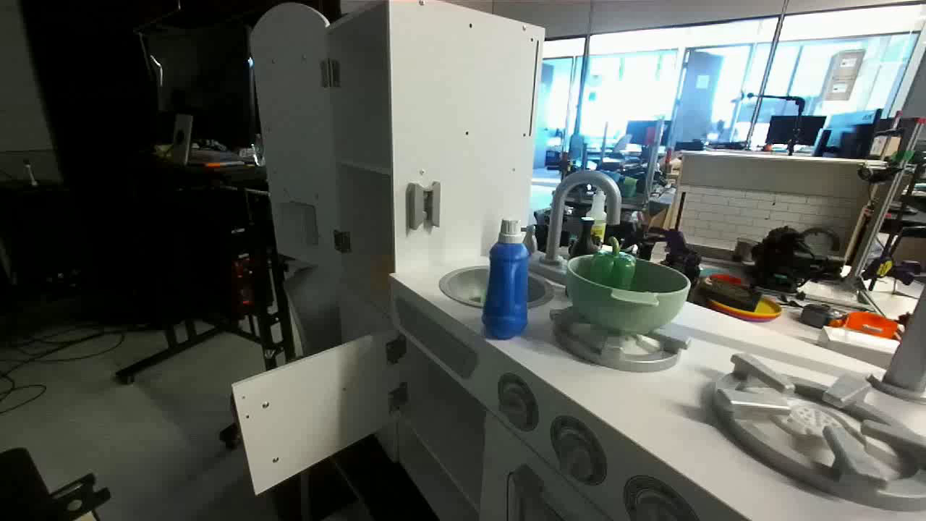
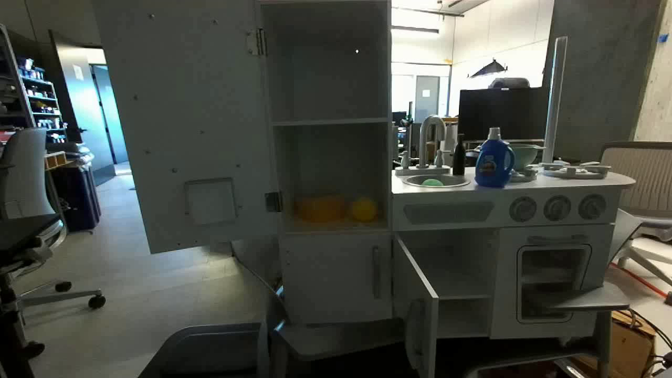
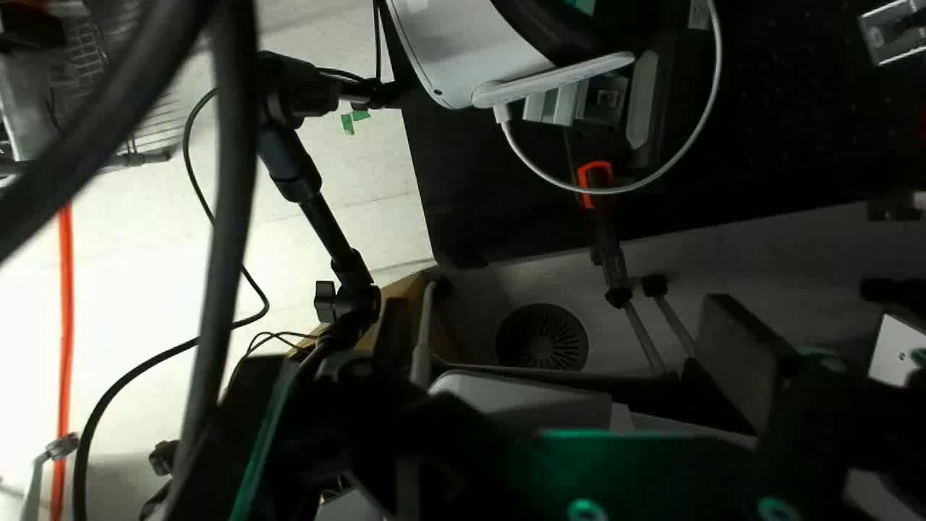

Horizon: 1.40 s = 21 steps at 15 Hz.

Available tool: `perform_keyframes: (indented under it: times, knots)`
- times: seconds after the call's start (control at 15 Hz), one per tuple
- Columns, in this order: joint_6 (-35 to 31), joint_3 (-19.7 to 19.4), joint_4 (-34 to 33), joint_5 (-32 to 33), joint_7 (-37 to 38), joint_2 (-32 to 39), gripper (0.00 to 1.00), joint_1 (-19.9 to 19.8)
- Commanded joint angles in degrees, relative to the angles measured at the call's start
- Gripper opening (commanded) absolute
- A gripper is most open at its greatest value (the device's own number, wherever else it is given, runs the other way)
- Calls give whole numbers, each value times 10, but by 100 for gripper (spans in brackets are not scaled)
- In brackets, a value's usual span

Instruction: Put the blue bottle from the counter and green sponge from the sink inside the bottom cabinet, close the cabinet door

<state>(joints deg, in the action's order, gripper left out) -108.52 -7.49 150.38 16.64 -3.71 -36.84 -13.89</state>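
The blue bottle with a white cap (image 1: 506, 289) (image 2: 493, 164) stands upright on the white counter (image 1: 622, 412), beside the sink (image 1: 537, 291) (image 2: 460, 181). The green sponge (image 2: 432, 182) lies in the sink; in an exterior view the bottle hides part of the basin. The bottom cabinet (image 2: 462, 270) (image 1: 441, 412) under the sink is open, with an inner shelf and nothing seen inside. Its door (image 1: 318, 409) (image 2: 417, 299) is swung outward. My gripper (image 3: 579, 362) is open and empty in the wrist view, away from the counter; neither exterior view clearly shows it.
A green bowl (image 1: 629, 307) holding a green pepper (image 1: 613, 269) stands on a burner right of the bottle. The faucet (image 1: 561, 217) arches over the sink. A dark bottle (image 2: 459, 157) stands behind it. The tall cabinet's door (image 2: 194, 131) is open. Cables and a headset (image 3: 470, 43) surround my wrist.
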Motion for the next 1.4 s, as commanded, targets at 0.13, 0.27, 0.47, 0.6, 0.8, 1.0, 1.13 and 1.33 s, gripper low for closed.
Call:
perform_keyframes:
  times: [0.13, 0.27, 0.47, 0.6, 0.8, 1.0, 1.13, 1.33]
  knots:
    - [2, -6, -1, 3, 3, -1, 100, 7]
    - [2, -6, -2, 3, 3, -1, 100, 7]
    - [0, 1, -19, 3, 6, 16, 100, 13]
    - [-6, 14, -40, -1, 15, 40, 100, 27]
    - [-8, 45, -90, -3, 37, 90, 100, 54]
    - [-12, 68, -159, 14, 51, 163, 100, 74]
    - [-2, 77, -208, 42, 46, 213, 100, 77]
    - [-6, 69, -267, 98, 26, 280, 100, 76]
